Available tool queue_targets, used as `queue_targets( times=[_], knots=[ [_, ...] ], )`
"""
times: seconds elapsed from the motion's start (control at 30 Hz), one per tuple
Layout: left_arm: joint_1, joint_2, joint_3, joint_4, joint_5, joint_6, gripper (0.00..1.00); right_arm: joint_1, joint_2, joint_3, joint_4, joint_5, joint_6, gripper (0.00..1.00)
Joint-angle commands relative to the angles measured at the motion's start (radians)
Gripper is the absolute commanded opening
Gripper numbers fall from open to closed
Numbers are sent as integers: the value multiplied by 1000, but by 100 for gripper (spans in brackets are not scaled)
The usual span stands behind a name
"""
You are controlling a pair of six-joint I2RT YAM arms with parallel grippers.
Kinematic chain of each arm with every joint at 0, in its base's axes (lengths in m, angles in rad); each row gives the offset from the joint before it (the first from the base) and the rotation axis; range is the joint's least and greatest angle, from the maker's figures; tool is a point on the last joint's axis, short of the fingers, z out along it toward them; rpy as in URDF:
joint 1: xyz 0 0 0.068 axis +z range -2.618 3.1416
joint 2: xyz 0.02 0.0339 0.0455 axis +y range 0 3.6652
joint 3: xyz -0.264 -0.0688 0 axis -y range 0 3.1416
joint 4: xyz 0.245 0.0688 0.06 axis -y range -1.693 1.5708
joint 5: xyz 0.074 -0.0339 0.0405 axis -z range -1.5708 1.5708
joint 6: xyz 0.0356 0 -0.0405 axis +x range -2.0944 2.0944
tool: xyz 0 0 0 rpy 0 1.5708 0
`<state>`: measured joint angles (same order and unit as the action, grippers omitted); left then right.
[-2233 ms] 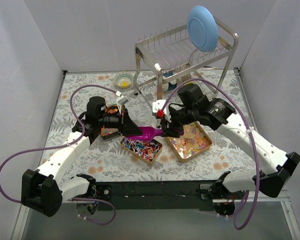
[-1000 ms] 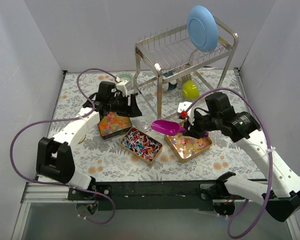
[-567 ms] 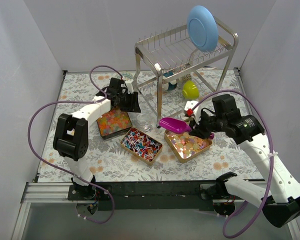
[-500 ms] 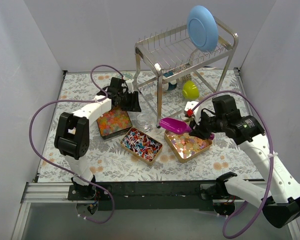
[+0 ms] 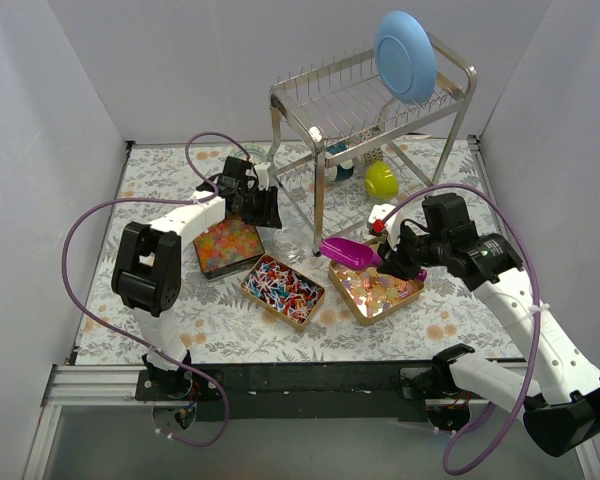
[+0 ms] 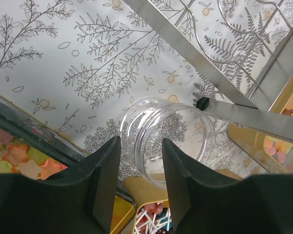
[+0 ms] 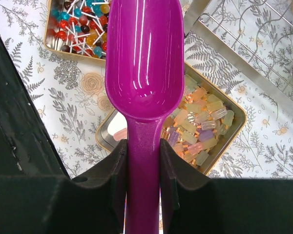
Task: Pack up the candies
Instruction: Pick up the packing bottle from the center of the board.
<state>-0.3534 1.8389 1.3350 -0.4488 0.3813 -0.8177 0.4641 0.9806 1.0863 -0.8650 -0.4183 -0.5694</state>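
Candies (image 5: pixel 378 290), yellow-pink wrapped: in gold tray (image 5: pixel 420 288), lower centre-right, right under right claw (image 5: pixel 384 263). Right claw nearer; clamps purple scoop (image 5: pixel 346 250), axis left-right, bowl pointing left. Left claw (image 5: pixel 263 208) upper left, above clear jar (image 5: pixel 291 240).

Left wrist: claw fingers (image 6: pixel 103 181) spread, nothing held; jar (image 6: pixel 172 141) mid-frame beyond.

Right wrist: scoop (image 7: pixel 143 63) empty, axis vertical, bowl toward top. Candies (image 7: pixel 201 126) right of handle.

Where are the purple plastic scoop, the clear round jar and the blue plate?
Purple plastic scoop (image 7: pixel 144 63), right wrist view, hollow of its bowl.
Clear round jar (image 6: pixel 178 139), left wrist view, its clear middle.
Blue plate (image 5: pixel 405 55), top view, middle of its face.
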Motion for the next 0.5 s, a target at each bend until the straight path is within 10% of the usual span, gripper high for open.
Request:
queue_targets(
  times=[0.0, 0.47],
  knots=[
    [-12, 10, -13, -16, 2, 22, 38, -7, -14, -8, 54, -19, 19, 1],
    [-22, -20, -16, -5, -21, 18, 8, -18, -20, -19, 69, -11, 23, 1]
  ],
)
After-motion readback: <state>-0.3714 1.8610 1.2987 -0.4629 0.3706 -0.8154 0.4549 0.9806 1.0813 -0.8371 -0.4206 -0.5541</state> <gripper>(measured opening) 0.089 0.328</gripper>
